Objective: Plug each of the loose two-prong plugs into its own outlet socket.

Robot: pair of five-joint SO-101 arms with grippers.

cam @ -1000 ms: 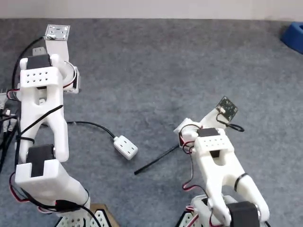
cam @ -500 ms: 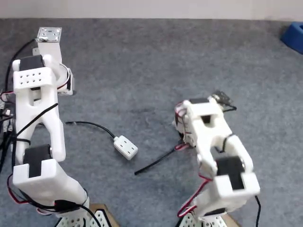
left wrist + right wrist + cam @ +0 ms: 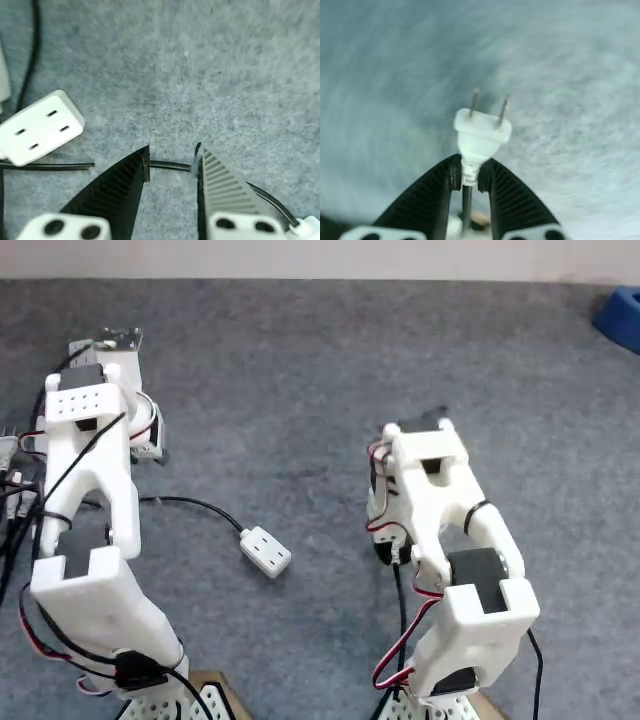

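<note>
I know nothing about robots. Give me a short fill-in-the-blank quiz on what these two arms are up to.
1. The right gripper is shut on a white plug with ___ prongs.
2. The left gripper is open over a ___ cable.
3. The white outlet socket lies on the ___ carpet.
Missing words: two; black; grey.

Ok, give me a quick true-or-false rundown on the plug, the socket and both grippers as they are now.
1. The right gripper is shut on a white plug. True.
2. That plug is seated in the socket. False: its prongs are bare, with no socket around them.
3. The left gripper is shut on the cable. False: its fingers stand open, with the black cable running across the gap between them.
4. The socket lies on the carpet. True.
</note>
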